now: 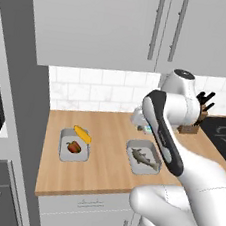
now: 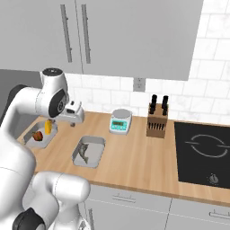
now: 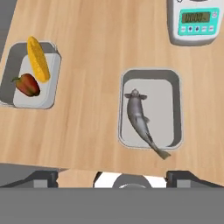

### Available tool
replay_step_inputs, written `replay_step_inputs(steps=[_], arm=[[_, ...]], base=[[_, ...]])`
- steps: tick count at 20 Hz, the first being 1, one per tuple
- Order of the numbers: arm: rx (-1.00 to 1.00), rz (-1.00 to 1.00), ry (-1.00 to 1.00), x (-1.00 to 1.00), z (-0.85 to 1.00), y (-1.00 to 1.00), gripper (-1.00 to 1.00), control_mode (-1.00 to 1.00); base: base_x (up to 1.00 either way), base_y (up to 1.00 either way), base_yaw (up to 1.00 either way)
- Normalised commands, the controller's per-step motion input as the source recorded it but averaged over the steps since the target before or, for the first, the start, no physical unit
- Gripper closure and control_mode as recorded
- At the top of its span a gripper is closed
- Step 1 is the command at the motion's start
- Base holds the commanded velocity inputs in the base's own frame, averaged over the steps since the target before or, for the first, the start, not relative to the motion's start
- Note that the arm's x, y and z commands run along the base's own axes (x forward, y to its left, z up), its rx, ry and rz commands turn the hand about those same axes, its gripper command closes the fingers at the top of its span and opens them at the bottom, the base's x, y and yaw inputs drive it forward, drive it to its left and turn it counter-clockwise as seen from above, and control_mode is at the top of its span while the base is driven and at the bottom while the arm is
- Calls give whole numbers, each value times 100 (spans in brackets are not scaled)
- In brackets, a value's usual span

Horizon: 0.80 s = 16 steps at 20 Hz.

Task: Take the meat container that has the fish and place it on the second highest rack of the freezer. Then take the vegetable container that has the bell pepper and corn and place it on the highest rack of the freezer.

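Note:
On the wooden counter lies the grey meat container (image 3: 173, 109) (image 2: 95, 155) (image 1: 136, 149) with the slender grey fish (image 3: 140, 119) (image 2: 83, 154) (image 1: 145, 159) in it. To its left sits the vegetable container (image 3: 48, 98) (image 1: 63, 144) (image 2: 31, 140), holding a red bell pepper (image 3: 27, 84) (image 1: 73, 146) and a yellow corn cob (image 3: 38, 64) (image 1: 82, 133). My gripper (image 3: 116, 177) (image 2: 75, 119) hangs open high above the counter, looking down on both trays, with nothing between its widely spread fingers. The freezer and its racks are out of view.
A small kitchen scale (image 3: 194, 19) (image 2: 120, 121) stands behind the fish tray. A knife block (image 2: 157, 121) (image 1: 191, 126) and a black cooktop (image 2: 204, 152) lie to the right. White wall cupboards (image 2: 112, 36) hang overhead. A tall grey panel (image 1: 21, 98) bounds the counter's left end.

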Motion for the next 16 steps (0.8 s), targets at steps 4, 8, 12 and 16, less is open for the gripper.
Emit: replay_step_inputs(steps=[4, 8, 12, 16], arm=[[4, -1, 0, 0, -53, 67, -100, -100], [0, 0, 12, 0, -20, 54, -100, -100], [0, 0, 14, 0, -19, 58, -100, -100], [0, 0, 13, 0, -11, 46, -100, -100]], base=[[0, 0, 0], [0, 0, 0], [0, 0, 0], [0, 0, 0]])
